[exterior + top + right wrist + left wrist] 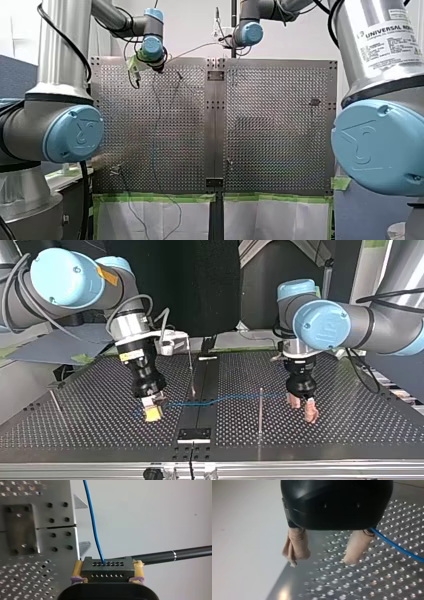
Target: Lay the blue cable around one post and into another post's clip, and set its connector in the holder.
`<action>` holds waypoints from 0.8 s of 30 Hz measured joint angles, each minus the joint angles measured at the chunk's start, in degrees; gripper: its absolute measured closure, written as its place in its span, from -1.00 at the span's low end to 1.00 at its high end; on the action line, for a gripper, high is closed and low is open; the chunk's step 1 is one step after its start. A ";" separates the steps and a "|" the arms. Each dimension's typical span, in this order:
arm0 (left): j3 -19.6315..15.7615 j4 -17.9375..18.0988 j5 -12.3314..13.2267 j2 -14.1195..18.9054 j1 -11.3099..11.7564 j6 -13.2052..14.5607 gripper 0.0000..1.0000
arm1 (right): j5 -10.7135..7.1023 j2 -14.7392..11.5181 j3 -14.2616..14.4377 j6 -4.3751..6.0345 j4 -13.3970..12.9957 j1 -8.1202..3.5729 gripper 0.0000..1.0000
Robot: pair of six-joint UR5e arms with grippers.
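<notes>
In the top view my right gripper (152, 412), at the view's left, is shut on a black connector (151, 409) held low over the perforated table (90, 425). The right wrist view shows that connector (107, 568) clamped between yellow pads (78, 570) of the right gripper (107, 578). The blue cable (92, 522) leaves its upper face. This cable (230, 398) runs across the centre rail to my left gripper (303, 409). The left gripper (323, 560) stands open with beige pads (297, 547) and nothing between them. The cable (397, 546) passes beside one finger.
A thin upright post (260, 410) stands just in front of the cable, another (190, 367) by the centre rail (196, 435), and a leaning one (56, 402) at the top view's left. The table's edge and a black rod (172, 554) lie ahead of my right gripper.
</notes>
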 joint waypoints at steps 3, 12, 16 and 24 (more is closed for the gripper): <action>1.78 -1.73 1.31 -1.54 0.08 -0.06 -1.00 | -0.08 0.85 -1.58 -0.02 -0.20 -0.61 0.99; 6.65 -2.61 2.13 -5.32 1.38 -0.53 -1.00 | -0.19 1.98 -5.89 -0.69 0.03 -2.08 0.99; 8.73 -2.44 2.03 -5.83 2.09 -1.25 -1.00 | 0.01 2.32 -6.14 -1.36 1.17 -2.47 0.99; 10.89 -1.99 1.71 -6.66 2.47 -1.54 -1.00 | 1.24 4.86 -6.13 -3.95 5.74 -2.74 0.99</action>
